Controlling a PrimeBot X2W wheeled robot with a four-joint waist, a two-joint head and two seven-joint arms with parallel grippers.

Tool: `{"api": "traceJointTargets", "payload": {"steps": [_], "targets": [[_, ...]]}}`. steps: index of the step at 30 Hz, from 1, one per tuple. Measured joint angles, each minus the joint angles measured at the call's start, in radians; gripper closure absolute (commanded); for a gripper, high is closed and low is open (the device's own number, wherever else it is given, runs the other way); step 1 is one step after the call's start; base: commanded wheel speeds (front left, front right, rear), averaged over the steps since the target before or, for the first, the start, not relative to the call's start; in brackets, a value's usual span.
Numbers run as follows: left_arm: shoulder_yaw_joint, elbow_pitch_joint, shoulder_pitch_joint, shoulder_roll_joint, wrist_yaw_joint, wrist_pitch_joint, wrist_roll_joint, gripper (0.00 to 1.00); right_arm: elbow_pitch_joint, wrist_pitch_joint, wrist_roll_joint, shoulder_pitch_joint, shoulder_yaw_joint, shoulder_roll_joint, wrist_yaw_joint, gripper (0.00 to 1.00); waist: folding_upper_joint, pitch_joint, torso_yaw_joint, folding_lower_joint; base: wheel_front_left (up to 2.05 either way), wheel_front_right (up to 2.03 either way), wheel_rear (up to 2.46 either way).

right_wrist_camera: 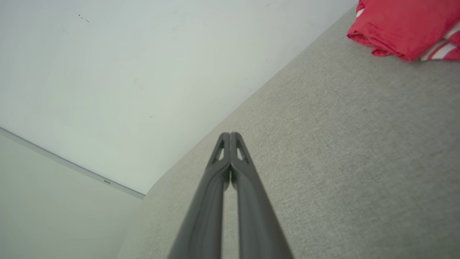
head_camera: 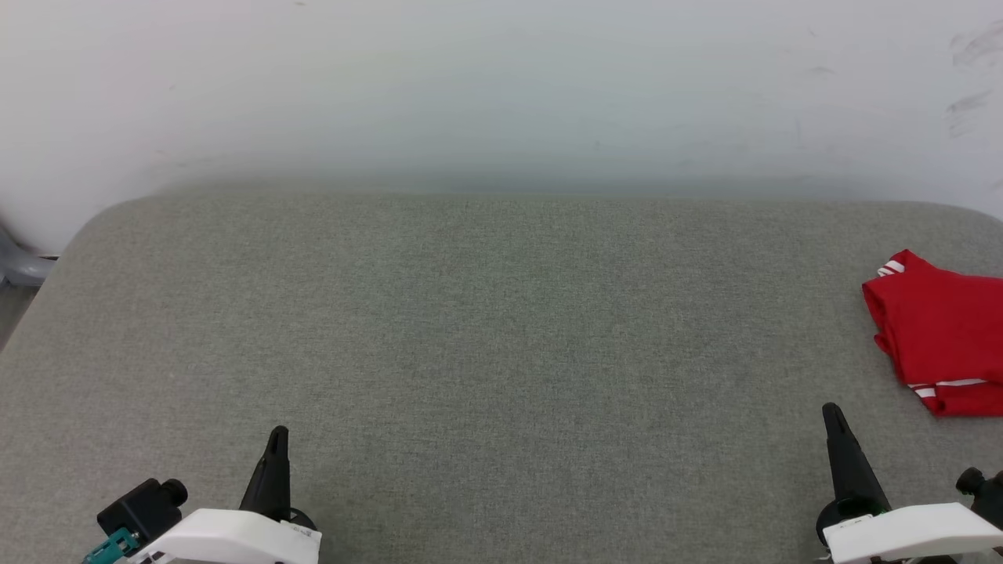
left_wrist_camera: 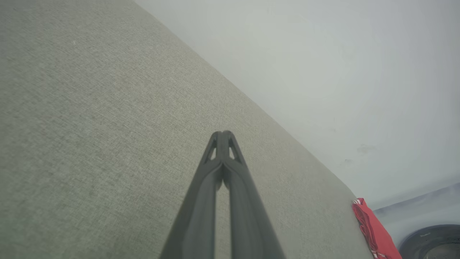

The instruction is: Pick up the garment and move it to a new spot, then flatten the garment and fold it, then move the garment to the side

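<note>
The garment (head_camera: pixel 944 337) lies folded into a compact red bundle at the right edge of the grey padded table (head_camera: pixel 486 313), with red-white stripe trim showing at its corners. The right wrist view has the garment (right_wrist_camera: pixel 406 25) in its top right corner, and the left wrist view catches the garment (left_wrist_camera: pixel 373 230) edge-on at the lower right. My left gripper (head_camera: pixel 277 435) rests shut and empty near the table's front left. My right gripper (head_camera: pixel 832 411) is shut and empty at the front right, a short way in front of the bundle. Fingertips meet in both wrist views: left gripper (left_wrist_camera: pixel 222 133), right gripper (right_wrist_camera: pixel 230 135).
A pale wall (head_camera: pixel 501 94) runs behind the table's far edge. A grey chair part (head_camera: pixel 19 266) shows past the table's left corner. A dark round base (left_wrist_camera: pixel 431 242) sits on the floor beyond the table's right end.
</note>
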Motion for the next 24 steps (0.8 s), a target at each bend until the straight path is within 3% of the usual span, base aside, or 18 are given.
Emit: {"api": "traceJointTargets", "payload": {"steps": [24], "targets": [[0.038, 0.034, -0.051, -0.011, -0.044, 0.069, -0.3, 1.0, 0.034, 0.062, 0.276, -0.05, -0.011, -0.003, 0.0, 1.0, 0.0, 0.001, -0.007, 0.0, 0.0, 0.0, 0.0]]}}
